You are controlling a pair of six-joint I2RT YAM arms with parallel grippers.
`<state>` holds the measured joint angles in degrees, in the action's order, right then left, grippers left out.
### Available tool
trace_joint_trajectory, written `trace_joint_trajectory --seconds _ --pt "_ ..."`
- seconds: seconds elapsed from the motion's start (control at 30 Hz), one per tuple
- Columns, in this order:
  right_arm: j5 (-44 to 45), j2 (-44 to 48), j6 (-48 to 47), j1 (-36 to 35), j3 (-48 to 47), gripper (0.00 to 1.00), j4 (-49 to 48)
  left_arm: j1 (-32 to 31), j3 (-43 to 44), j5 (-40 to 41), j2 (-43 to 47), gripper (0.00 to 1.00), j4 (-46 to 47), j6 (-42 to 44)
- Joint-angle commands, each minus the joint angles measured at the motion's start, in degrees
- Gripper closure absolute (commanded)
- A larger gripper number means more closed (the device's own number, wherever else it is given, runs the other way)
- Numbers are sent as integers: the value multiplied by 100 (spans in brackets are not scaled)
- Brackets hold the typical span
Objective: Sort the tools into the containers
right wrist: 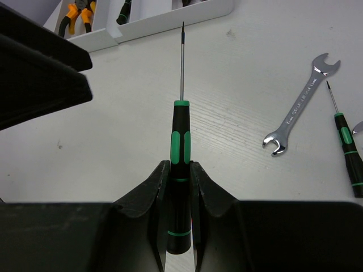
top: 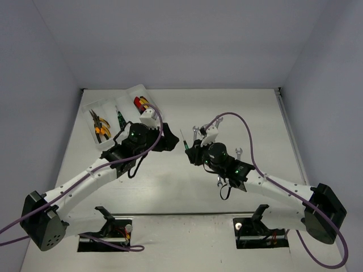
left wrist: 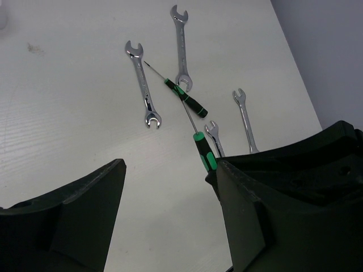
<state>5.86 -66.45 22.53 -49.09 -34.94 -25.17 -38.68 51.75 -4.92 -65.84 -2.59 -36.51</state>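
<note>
the right gripper (right wrist: 180, 170) pinches a green-black screwdriver (right wrist: 181, 122) by its handle, shaft pointing at the tray (right wrist: 164, 22) in the worktop's far left corner, likely for delivery there, while the left gripper (left wrist: 169, 167) hangs spread and empty facing loose wrenches (left wrist: 143, 85) mid-worktop.

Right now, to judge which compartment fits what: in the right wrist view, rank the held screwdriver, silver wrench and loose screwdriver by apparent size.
1. held screwdriver: looks largest, but it is nearest the camera, so this is unsure.
2. loose screwdriver and silver wrench: look about alike, not ranked.
</note>
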Motion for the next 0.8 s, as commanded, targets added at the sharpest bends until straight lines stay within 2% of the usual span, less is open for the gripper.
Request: trace_joint_trajectory --seconds 0.0,0.77 --pt "-125 18 74 -68 -329 100 -677 -69 243 275 -149 38 761 -165" --pt "-504 -85 -26 -154 -391 98 -881 -263 450 -36 -916 43 1220 -415"
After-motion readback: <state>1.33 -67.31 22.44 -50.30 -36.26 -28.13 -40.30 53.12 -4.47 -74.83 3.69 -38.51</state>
